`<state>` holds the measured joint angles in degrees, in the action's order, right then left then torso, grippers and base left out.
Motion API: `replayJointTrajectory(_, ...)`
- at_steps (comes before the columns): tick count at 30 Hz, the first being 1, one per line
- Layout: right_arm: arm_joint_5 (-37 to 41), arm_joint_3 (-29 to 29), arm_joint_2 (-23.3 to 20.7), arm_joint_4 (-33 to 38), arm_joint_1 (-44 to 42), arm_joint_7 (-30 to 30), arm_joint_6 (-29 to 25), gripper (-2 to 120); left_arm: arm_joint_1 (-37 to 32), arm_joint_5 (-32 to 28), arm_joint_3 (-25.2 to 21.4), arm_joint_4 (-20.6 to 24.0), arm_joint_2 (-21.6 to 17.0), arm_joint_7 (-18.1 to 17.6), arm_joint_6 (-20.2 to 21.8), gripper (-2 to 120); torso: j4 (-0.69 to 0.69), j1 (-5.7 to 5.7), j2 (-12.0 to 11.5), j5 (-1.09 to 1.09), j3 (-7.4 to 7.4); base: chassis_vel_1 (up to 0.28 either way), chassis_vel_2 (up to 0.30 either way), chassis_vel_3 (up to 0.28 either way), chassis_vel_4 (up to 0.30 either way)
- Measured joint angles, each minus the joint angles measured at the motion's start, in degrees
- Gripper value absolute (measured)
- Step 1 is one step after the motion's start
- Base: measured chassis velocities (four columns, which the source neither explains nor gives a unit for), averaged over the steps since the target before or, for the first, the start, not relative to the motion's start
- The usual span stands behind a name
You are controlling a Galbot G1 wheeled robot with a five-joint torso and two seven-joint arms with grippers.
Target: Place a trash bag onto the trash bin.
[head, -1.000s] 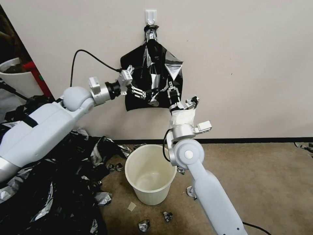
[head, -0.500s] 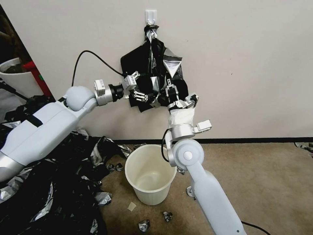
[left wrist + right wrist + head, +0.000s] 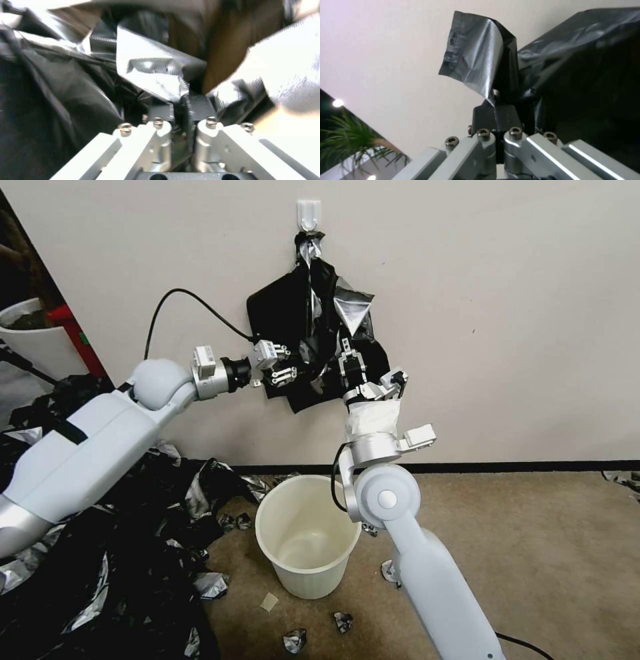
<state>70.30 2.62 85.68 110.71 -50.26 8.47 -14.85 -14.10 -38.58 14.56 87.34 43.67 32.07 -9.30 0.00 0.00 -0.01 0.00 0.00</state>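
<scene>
From a white hook point(image 3: 309, 213) on the wall hangs a flat black sheaf point(image 3: 273, 307). Its front layer, the glossy wrinkled trash bag point(image 3: 353, 310), is pinched from two sides. My left gripper point(image 3: 299, 370) is shut on a fold of it, as the left wrist view shows: gripper point(image 3: 181, 100), bag point(image 3: 150, 75). My right gripper point(image 3: 347, 355) points upward, shut on the bag's edge, as the right wrist view shows: gripper point(image 3: 495, 110), bag point(image 3: 476, 60). The cream-white trash bin point(image 3: 313, 580) stands empty on the carpet below both grippers.
A wide heap of black bags point(image 3: 100, 567) covers the floor at the left. Another white pot point(image 3: 33, 340) stands at the far left by a red object. Crumpled scraps point(image 3: 293, 640) lie on the carpet around the bin. Open carpet lies to the right.
My left gripper has dipped slightly and closed on the bag. The right gripper has risen slightly.
</scene>
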Motion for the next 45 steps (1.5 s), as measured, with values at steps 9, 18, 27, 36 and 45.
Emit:
replayJointTrajectory(9,-0.79,0.99,-2.00,-0.57,-1.85,1.12,-0.81,0,-19.26,-10.92,-14.89,10.60,0.41,-8.67,-2.29,0,0.02,0.00,0.00,0.00,0.00,0.000,0.000,0.000,0.000)
replayJointTrajectory(18,-11.23,0.13,-4.06,4.15,-8.75,3.06,-2.88,0,-34.34,-16.79,-26.00,19.70,3.61,-12.59,-5.57,0,0.00,0.00,0.00,0.01,-0.01,0.000,0.000,0.000,0.000)
replayJointTrajectory(27,-21.19,-0.69,-6.31,12.83,-18.08,2.21,-4.34,0,-48.02,-16.72,-34.74,26.98,6.81,-12.89,-6.70,0,0.00,0.00,0.00,0.00,-0.01,0.000,0.000,0.000,0.000)
replayJointTrajectory(36,-23.26,-1.10,-10.26,21.73,-25.23,2.94,-1.66,0,-57.25,-13.65,-39.66,35.11,6.81,-13.47,-3.76,0,0.00,0.00,0.01,0.01,-0.01,0.000,0.000,0.000,0.000)
replayJointTrajectory(45,-25.49,-1.53,-11.60,19.50,-27.81,4.87,-0.42,0,-64.73,-8.32,-40.06,35.37,11.42,-14.15,-1.43,0,0.00,0.00,0.01,0.00,-0.01,0.000,0.000,0.000,0.000)
